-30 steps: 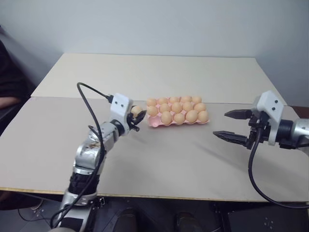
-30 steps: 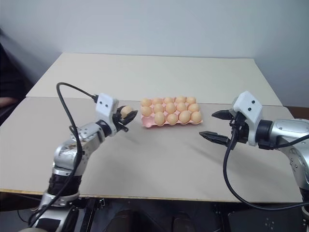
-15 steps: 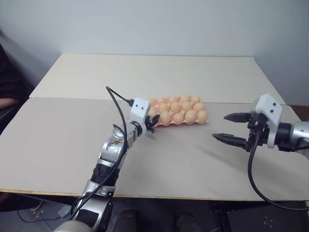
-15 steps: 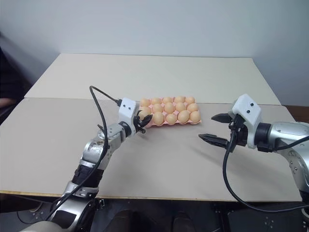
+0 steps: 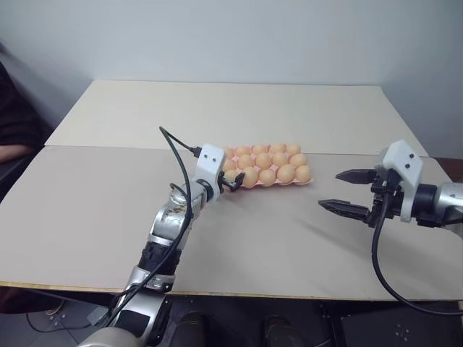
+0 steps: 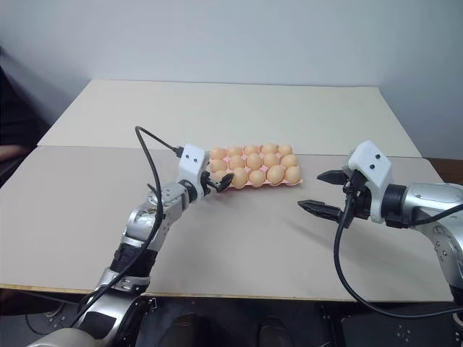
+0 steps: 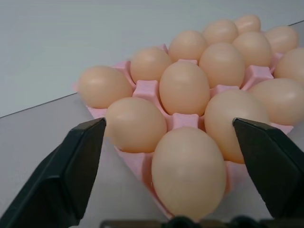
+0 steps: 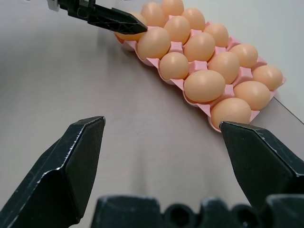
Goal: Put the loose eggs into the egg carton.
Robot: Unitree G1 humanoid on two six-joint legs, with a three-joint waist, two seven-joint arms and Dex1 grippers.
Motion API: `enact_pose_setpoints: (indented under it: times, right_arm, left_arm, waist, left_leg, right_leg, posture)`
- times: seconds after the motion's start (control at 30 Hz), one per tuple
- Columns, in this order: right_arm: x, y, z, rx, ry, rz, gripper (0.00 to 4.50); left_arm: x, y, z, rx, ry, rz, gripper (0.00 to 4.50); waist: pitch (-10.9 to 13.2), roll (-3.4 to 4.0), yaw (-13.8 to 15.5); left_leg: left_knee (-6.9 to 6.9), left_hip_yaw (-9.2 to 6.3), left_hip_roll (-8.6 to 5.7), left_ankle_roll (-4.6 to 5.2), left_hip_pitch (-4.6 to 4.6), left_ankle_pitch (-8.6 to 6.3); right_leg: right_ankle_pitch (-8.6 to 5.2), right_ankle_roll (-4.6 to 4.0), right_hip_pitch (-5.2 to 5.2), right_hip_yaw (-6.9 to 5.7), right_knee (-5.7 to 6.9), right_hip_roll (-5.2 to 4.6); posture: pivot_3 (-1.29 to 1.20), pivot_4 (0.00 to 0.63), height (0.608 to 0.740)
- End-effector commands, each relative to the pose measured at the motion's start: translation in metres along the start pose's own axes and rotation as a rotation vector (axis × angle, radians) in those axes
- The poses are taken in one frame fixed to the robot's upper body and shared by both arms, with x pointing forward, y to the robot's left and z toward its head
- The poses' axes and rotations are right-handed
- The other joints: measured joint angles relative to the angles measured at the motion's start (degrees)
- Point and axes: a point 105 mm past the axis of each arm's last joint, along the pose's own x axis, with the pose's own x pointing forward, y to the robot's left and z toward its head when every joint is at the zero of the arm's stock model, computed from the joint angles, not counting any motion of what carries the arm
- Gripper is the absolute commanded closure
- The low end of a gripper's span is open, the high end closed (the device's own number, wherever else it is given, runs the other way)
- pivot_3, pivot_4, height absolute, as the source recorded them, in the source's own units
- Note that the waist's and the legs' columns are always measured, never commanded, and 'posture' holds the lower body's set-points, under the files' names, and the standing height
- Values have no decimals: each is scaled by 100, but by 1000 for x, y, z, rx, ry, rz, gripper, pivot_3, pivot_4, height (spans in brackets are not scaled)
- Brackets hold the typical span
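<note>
Left gripper (image 5: 233,182) reaches forward, roughly level, jaws spread wide at the near-left corner of the pink egg carton (image 5: 264,183), a corner egg (image 7: 189,172) seated between its fingers, released. Right gripper (image 5: 350,191) hovers spread, empty, right of the carton.
</note>
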Motion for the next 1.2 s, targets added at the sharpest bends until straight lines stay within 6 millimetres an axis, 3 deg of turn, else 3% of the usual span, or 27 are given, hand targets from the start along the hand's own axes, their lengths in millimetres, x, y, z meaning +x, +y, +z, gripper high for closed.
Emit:
enact_pose_setpoints:
  times: [0.03, 0.3, 0.47, 0.63, 0.77, 0.9, 1.1, 1.2]
  right_arm:
    - [-5, 0, 12, -49, -23, -6, 0]
    - [-2, 0, 12, -57, -22, 4, 0]
    - [2, -3, 10, -62, -20, 20, 0]
    - [-2, -19, 6, -16, -7, 19, 0]
    - [-22, -40, -1, 15, 28, -20, 0]
    - [-45, -61, -12, 17, 71, -83, 0]
    - [-85, -80, -6, 4, 60, -132, 0]
    - [-98, -84, -7, -11, 84, -154, 0]
  left_arm:
    - [-9, 3, 25, -7, -76, -12, 15]
    - [-41, 15, 50, -48, -131, -66, 15]
    - [-88, 29, 62, -19, -128, -186, 15]
    - [-145, 63, 46, -18, -16, -243, 15]
    - [-192, 101, 32, -28, 86, -175, 15]
    - [-226, 118, 26, 8, 153, -160, 15]
    - [-271, 137, 44, 39, 155, -133, 15]
    - [-281, 141, 53, 75, 157, -128, 15]
  waist:
    - [0, 0, 0]
    - [0, 0, -27]
    - [0, 1, -105]
    - [0, 2, -169]
    - [1, 2, -150]
    - [1, 1, -122]
    - [3, 4, -130]
    - [3, 6, -142]
  left_leg:
    - [0, 0, 0, 0, 0, 0]
    - [0, -1, 1, -1, 1, 1]
    - [-4, -2, 5, -3, 3, 2]
    - [-8, 3, 10, -3, 10, 1]
    - [-10, 6, 10, 0, 8, -1]
    - [-12, 12, 10, 4, 6, -3]
    - [-17, 22, 17, 6, 10, -4]
    - [-18, 26, 18, 6, 12, -5]
  right_leg:
    - [0, 0, 0, 0, 0, 0]
    - [0, 0, 0, 0, 2, 0]
    - [0, 0, -2, 0, 3, 3]
    - [-1, -1, -2, 1, 3, 4]
    - [-2, -1, -3, -1, -1, 1]
    - [-3, -2, -6, -3, -8, 0]
    - [-7, -10, -14, -1, -2, 4]
    - [-7, -10, -14, 1, -2, 4]
  posture:
    - [0, 150, 740]
    - [0, 150, 740]
    - [0, 150, 740]
    - [0, 150, 740]
    - [0, 150, 740]
    - [0, 150, 740]
    - [0, 150, 740]
    - [0, 150, 740]
